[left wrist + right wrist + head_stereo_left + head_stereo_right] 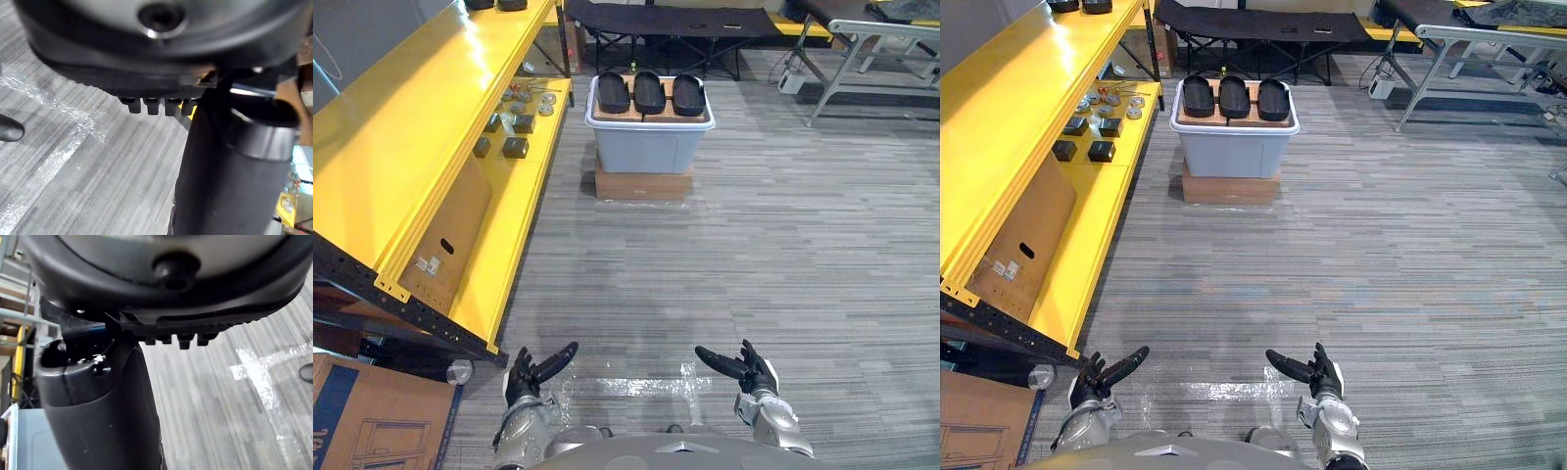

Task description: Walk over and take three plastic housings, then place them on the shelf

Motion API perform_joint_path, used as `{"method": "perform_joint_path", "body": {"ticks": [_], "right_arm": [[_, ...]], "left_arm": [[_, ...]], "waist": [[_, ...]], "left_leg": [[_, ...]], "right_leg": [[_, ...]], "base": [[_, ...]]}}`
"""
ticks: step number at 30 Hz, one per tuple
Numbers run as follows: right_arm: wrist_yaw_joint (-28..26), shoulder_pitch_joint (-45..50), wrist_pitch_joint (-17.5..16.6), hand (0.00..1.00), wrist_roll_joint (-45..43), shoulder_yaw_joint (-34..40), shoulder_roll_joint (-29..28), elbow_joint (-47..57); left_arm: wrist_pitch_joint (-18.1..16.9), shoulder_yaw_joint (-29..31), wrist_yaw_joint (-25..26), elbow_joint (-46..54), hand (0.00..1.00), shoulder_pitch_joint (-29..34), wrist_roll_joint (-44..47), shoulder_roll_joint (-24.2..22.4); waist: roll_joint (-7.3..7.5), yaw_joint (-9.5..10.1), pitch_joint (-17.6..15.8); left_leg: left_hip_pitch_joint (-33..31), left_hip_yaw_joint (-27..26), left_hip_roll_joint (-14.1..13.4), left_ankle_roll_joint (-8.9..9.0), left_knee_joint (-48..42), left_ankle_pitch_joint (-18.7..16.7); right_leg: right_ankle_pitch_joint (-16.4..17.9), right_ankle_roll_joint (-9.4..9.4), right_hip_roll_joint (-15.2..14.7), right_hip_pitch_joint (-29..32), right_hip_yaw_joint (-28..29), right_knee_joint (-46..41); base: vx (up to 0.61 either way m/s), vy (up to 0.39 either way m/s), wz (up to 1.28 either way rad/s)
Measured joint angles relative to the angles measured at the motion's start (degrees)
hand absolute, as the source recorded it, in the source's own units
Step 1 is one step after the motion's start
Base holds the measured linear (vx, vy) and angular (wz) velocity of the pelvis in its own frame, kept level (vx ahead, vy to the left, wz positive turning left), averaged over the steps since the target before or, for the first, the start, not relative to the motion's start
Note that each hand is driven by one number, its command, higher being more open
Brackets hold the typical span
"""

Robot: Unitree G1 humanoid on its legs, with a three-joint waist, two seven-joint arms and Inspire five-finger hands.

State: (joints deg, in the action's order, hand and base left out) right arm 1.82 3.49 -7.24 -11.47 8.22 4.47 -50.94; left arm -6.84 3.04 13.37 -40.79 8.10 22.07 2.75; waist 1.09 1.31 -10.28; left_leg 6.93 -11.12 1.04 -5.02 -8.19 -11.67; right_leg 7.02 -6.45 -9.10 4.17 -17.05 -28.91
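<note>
3 black housings [649, 92] lay side by side on a brown board [702, 116] across the top of a grey bin [646, 149], which stood on a flat cardboard box [643, 184] on the carpet [793, 245]. The bin was well ahead of the robot, near the far end of the yellow shelf [401, 147] that ran along the left. On the shelf's lower tier, small dark blocks [516, 147] and round metal parts [546, 104] sat close to the bin, and a cardboard panel [445, 240] leaned nearer the robot. A carton [372, 416] stood on the floor at the lower left, and a black cot [671, 20] crossed the back of the room.

The left robot hand [521, 384] and the right robot hand [756, 377] hung low over the carpet, well apart, fingers straight and spread, holding nothing. A shiny strip of tape [626, 385] lay on the carpet between them
</note>
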Motion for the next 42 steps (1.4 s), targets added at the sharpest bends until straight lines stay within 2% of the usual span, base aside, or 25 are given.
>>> {"method": "perform_joint_path", "body": {"ticks": [1,3,7,8,10,11,12,13,14,15,16,18,19,20,23,25,28,31,33,34,35,36,38,40,42], "right_arm": [[-0.19,0.24,0.09,1.0,-2.39,-1.14,-0.29,-0.06],[-0.55,1.45,0.25,1.0,-4.18,-1.87,-0.38,-0.08],[-1.95,3.51,0.24,1.0,-5.08,-1.54,-0.34,0.68],[-2.67,3.69,0.24,1.0,-4.87,-1.24,-0.34,0.68],[-3.65,3.8,0.25,1.0,-4.63,-0.93,-0.35,0.67],[-4.13,4.37,0.25,1.0,-4.63,-0.93,-0.36,0.67],[-4.56,4.85,0.33,1.0,-4.65,-0.88,-0.03,0.66],[-4.96,4.85,0.47,1.0,-4.69,-0.81,0.42,0.67],[-5.51,4.91,0.54,1.0,-4.64,-0.99,1.67,0.78],[-5.6,4.53,0.56,1.0,-4.64,-0.84,2.2,1.05],[-5.4,4.53,0.58,1.0,-4.6,-0.82,2.66,0.8],[-5.43,3.12,0.57,1.0,-4.57,-0.46,5.0,0.43],[-5.5,2.61,0.55,1.0,-4.64,1.1,4.99,-0.41],[-5.54,2.25,0.54,1.0,-4.7,2.05,4.87,-0.69],[-5.86,0.07,0.51,1.0,-5.16,2.49,4.74,-0.61],[-5.01,-2.5,0.51,1.0,-5.13,2.48,4.82,-0.6],[-3.93,-2.72,0.47,1.0,-5.21,1.95,5.18,-0.84],[-4.1,-1.42,1.02,1.0,-5.4,-0.15,5.09,-2.09],[-4.8,-0.87,1.85,1.0,-5.78,-1.02,4.07,-3.64],[-5.37,-0.36,1.83,1.0,-5.78,-1.02,3.67,-4.32],[-6.27,-1.7,1.91,1.0,-5.75,-1.09,2.74,-6.08],[-6.44,-2.39,1.95,1.0,-5.64,-1.7,2.13,-7.32],[-6.45,-1.88,2.43,1.0,-5.58,-2.49,1.64,-8.85],[-6.09,-2.07,2.24,1.0,-5.78,-3.21,1.84,-8.94],[-5.79,-2.98,1.88,1.0,-5.82,-3.3,1.77,-8.8]], "left_arm": [[0.09,-0.26,0.11,1.72,1.0,-0.32,-0.59,0.78],[0.98,-0.29,0.45,2.05,1.0,-0.98,-0.61,1.34],[2.1,-0.25,-1.06,2.27,1.0,-1.91,-0.24,2.71],[2.09,-0.2,-1.41,2.78,1.0,-2.04,-0.24,2.73],[2.23,-0.29,-2.55,2.97,1.0,-1.86,-0.2,2.95],[2.74,-0.29,-3.27,2.98,1.0,-1.33,-0.21,3.08],[3.73,-0.27,-3.42,2.97,1.0,-0.69,-0.21,3.07],[4.43,-0.27,-3.28,2.94,1.0,-0.33,-0.06,2.92],[4.94,-0.37,-2.97,2.63,1.0,1.03,0.76,2.02],[4.62,0.17,-2.95,1.99,1.0,2.09,2.79,2.57],[4.67,0.22,-2.93,1.42,1.0,1.96,3.69,2.4],[5.06,0.49,-2.95,-0.08,1.0,2.42,4.85,0.33],[6.03,1.48,-3.51,-0.38,1.0,3.25,4.6,-0.55],[6.76,1.97,-3.69,-0.56,1.0,3.41,4.35,-0.96],[8.36,4.62,-5.12,-0.68,1.0,3.73,3.82,-1.75],[8.39,7.35,-6.54,-1.22,1.0,3.62,2.24,-2.57],[8.36,8.89,-8.21,-2.8,1.0,3.48,1.38,-2.72],[8.44,9.21,-9.08,-5.83,1.0,3.83,0.3,-1.96],[8.49,9.66,-10.21,-5.86,1.0,3.69,-0.11,-0.44],[8.41,9.58,-10.13,-5.84,1.0,3.69,-0.53,0.16],[8.29,9.67,-9.94,-6.02,1.0,2.86,-0.95,0.9],[8.19,8.98,-9.49,-5.85,1.0,2.16,-0.82,1.53],[8.12,7.38,-8.69,-5.05,1.0,1.19,-0.26,1.7],[7.59,4.79,-8.37,-1.95,1.0,0.84,0.64,1.55],[6.57,3.35,-8.31,-1.28,1.0,-1.93,0.91,1.47]], "waist": [[1.32,-0.08,-1.7],[1.23,-0.4,-2.99],[1.49,-2.27,-3.25],[1.59,-2.2,-3.3],[2.03,-1.76,-3.67],[2.09,-1.44,-3.62],[1.17,-1.56,-3.05],[0.05,-1.55,-2.43],[-2.61,-1.7,-0.49],[-1.99,-1.42,0.49],[-2.78,-1.4,0.1],[-5.4,-0.81,-1.28],[-5.93,-0.24,-1.62],[-4.97,0.16,-2.33],[-3.65,1.52,-3.2],[-3.79,2.06,-3.86],[-5.44,3.11,-4.08],[-5.67,3.16,-3.54],[-1.69,3.44,-2.29],[-1.05,3.51,-1.72],[1.24,3.46,-1.92],[1.6,2.94,-2.25],[1.17,2.89,-2.66],[-0.18,2.12,-2.88],[-1.07,1.63,-2.52]], "left_leg": [[-0.47,-0.13,0.28,-1.06,-3.23,-1.82],[-0.69,0.0,-0.63,-0.9,-6.06,-3.41],[-0.3,2.21,-1.6,0.23,-6.63,-3.95],[0.32,2.34,-1.68,0.81,-6.42,-4.28],[2.4,2.08,-1.33,2.99,-6.43,-5.57],[4.78,2.15,-1.43,5.37,-6.31,-7.11],[6.65,2.27,-2.73,5.86,-6.08,-9.76],[7.26,2.18,-3.91,6.24,-6.33,-10.99],[7.65,1.67,-7.04,8.81,-7.09,-12.6],[3.82,1.27,-8.19,10.13,-18.29,-12.87],[0.36,0.8,-9.9,11.88,-26.41,-11.68],[-11.28,0.86,-17.36,11.69,-50.11,-5.15],[-14.5,0.63,-17.64,11.67,-51.88,-5.94],[-15.5,0.19,-17.42,11.6,-50.31,-6.0],[-17.82,0.08,-11.99,11.76,-28.07,-5.45],[-19.04,4.39,-7.63,11.78,-9.09,0.39],[-19.4,6.68,-6.74,12.86,1.9,6.66],[-19.48,5.73,-6.68,10.0,-0.71,11.3],[-21.02,3.81,-3.18,5.08,-8.17,11.8],[-20.73,2.81,-2.28,3.95,-9.05,11.03],[-20.03,1.15,-0.54,2.03,-10.84,8.15],[-18.37,0.64,-0.05,0.55,-11.87,6.24],[-14.38,0.35,-0.31,-0.3,-12.97,4.36],[-9.11,1.04,-1.24,-0.34,-10.84,2.76],[-7.42,2.87,-3.02,0.41,-8.22,2.44]], "right_leg": [[-1.38,2.33,-3.27,7.52,0.04,-14.03],[0.59,2.67,-2.55,10.59,0.77,-15.34],[-1.41,0.09,2.66,8.56,3.28,11.58],[-4.83,-0.31,3.76,8.25,3.31,20.11],[-6.23,-0.39,3.83,8.31,3.38,23.2],[-6.5,0.14,3.67,7.32,3.61,22.96],[-8.14,2.91,4.66,6.9,3.67,21.19],[-8.42,3.73,5.51,7.49,3.16,19.01],[-7.15,5.84,7.46,8.36,1.83,14.25],[-6.99,7.95,7.33,8.53,1.38,11.4],[-7.25,8.64,7.95,8.12,1.32,11.22],[-6.84,10.07,11.68,2.06,0.58,16.19],[-6.79,11.01,11.87,-1.16,0.7,17.34],[-6.73,10.93,11.87,-2.97,1.06,18.61],[-6.52,10.59,11.12,-9.22,3.23,24.56],[-5.41,10.07,10.84,-11.41,5.36,26.27],[-2.03,8.92,11.49,-14.69,6.98,26.25],[4.89,7.55,10.77,-16.83,8.44,22.12],[12.45,4.72,5.52,-14.92,9.55,13.96],[13.64,3.29,3.9,-13.96,9.61,9.62],[14.59,0.09,-0.06,-7.15,8.65,-6.7],[8.27,0.24,-4.0,-0.91,6.84,-20.86],[9.12,3.31,-6.08,1.87,4.81,-28.24],[10.94,3.72,-4.68,2.11,2.5,-18.75],[9.14,1.47,-0.26,3.39,1.9,2.15]], "base": [[-0.05,0.069,-0.08],[0.01,0.086,0.03],[0.2,0.013,0.23],[0.3,-0.078,0.11],[0.31,-0.11,0.04],[0.37,-0.191,0.09],[0.45,-0.232,0.09],[0.43,-0.216,0.05],[0.39,-0.155,0.03],[0.46,-0.234,0.02],[0.37,-0.213,0.08],[0.49,-0.285,-0.03],[0.54,-0.246,-0.14],[0.63,-0.241,-0.26],[0.46,-0.129,-0.26],[0.4,0.021,-0.41],[0.26,0.114,-0.27],[0.3,0.212,-0.16],[0.39,0.234,-0.26],[0.46,0.218,-0.46],[0.55,0.245,-0.33],[0.46,0.194,-0.26],[0.45,0.157,-0.02],[0.49,0.111,0.14],[0.32,0.01,0.3]]}}
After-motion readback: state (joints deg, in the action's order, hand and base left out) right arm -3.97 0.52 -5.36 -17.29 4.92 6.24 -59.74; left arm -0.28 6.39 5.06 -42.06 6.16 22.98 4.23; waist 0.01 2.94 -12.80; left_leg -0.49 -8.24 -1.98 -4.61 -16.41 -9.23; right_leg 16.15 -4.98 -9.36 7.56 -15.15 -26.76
